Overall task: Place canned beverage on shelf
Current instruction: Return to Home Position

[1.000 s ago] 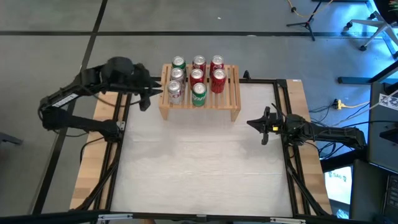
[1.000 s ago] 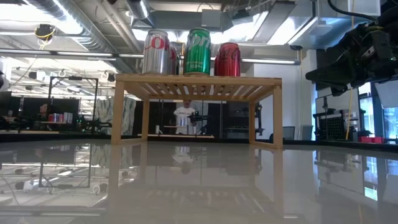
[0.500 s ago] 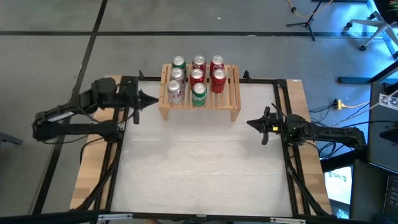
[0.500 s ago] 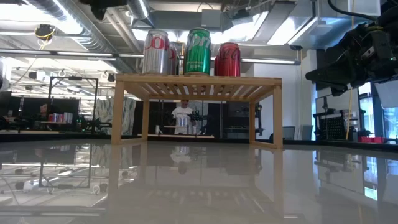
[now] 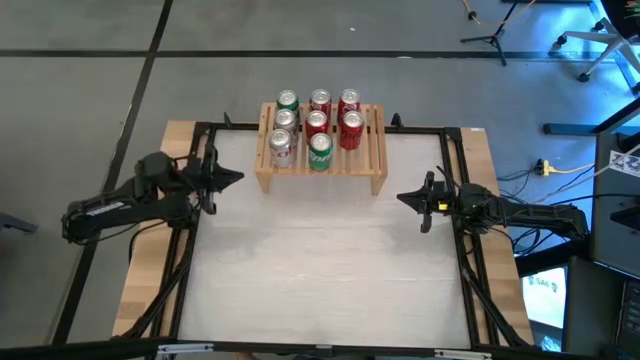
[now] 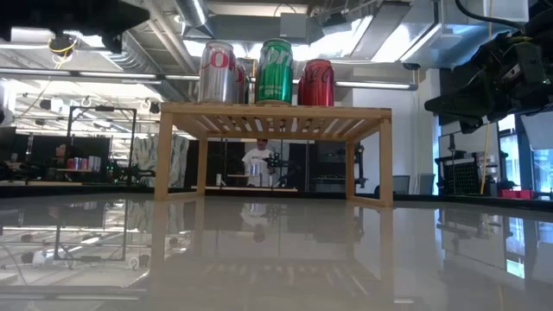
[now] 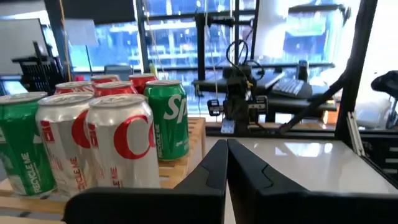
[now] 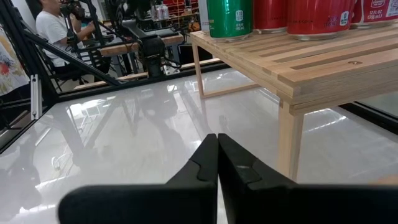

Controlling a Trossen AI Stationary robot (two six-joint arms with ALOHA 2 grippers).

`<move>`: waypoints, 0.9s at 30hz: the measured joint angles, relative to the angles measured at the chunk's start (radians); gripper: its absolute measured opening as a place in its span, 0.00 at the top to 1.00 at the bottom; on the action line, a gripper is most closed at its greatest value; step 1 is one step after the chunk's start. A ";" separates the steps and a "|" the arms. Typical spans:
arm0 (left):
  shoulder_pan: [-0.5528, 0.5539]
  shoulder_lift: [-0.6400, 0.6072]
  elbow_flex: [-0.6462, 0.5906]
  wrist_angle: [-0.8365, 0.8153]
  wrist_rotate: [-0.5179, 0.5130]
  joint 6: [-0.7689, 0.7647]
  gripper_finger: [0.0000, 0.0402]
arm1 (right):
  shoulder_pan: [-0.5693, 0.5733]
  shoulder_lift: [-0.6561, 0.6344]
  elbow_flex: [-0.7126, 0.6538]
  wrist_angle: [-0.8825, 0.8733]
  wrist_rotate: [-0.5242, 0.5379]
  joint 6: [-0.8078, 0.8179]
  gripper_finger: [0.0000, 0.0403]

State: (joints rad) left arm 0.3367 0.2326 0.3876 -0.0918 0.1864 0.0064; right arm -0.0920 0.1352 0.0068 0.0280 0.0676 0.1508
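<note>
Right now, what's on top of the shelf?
On the shelf stand eight cans: two green, the rest red or silver, nothing stacked on them. In the low view the front three hide most of those behind.

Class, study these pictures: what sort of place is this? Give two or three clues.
Probably a robotics lab or workshop: two robot arms, left gripper and right gripper, flank a framed table; bare ceiling ducts run overhead; a tripod stands on the grey floor.
</note>
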 joint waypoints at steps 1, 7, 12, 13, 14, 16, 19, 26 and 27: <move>0.000 -0.022 -0.025 0.016 0.000 0.000 1.00 | 0.000 0.000 0.000 0.000 0.000 0.000 0.99; 0.000 -0.139 -0.163 0.146 0.018 -0.028 1.00 | 0.000 0.000 0.000 0.000 0.000 0.000 0.99; 0.000 -0.221 -0.245 0.189 0.015 -0.059 1.00 | 0.000 0.000 0.000 0.000 0.000 0.000 0.99; 0.000 -0.232 -0.261 0.200 0.015 -0.063 1.00 | 0.000 0.000 0.000 0.000 0.000 0.000 0.99; 0.000 -0.231 -0.275 0.222 0.015 -0.068 1.00 | 0.000 0.000 0.000 0.000 0.000 0.000 0.99; 0.000 -0.231 -0.303 0.266 0.011 -0.077 1.00 | 0.000 0.000 0.000 0.000 0.000 0.000 0.99; 0.000 -0.231 -0.333 0.327 -0.008 -0.078 1.00 | 0.000 0.000 0.000 0.000 0.000 0.000 0.99; 0.000 -0.230 -0.381 0.371 -0.008 -0.106 1.00 | 0.000 0.000 0.000 0.000 0.000 0.000 0.99; 0.000 -0.230 -0.381 0.372 -0.007 -0.108 1.00 | 0.000 0.000 0.000 0.000 0.000 0.000 0.99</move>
State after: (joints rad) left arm 0.3370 0.0021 0.0071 0.2802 0.1797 -0.1013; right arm -0.0919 0.1352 0.0067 0.0280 0.0677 0.1507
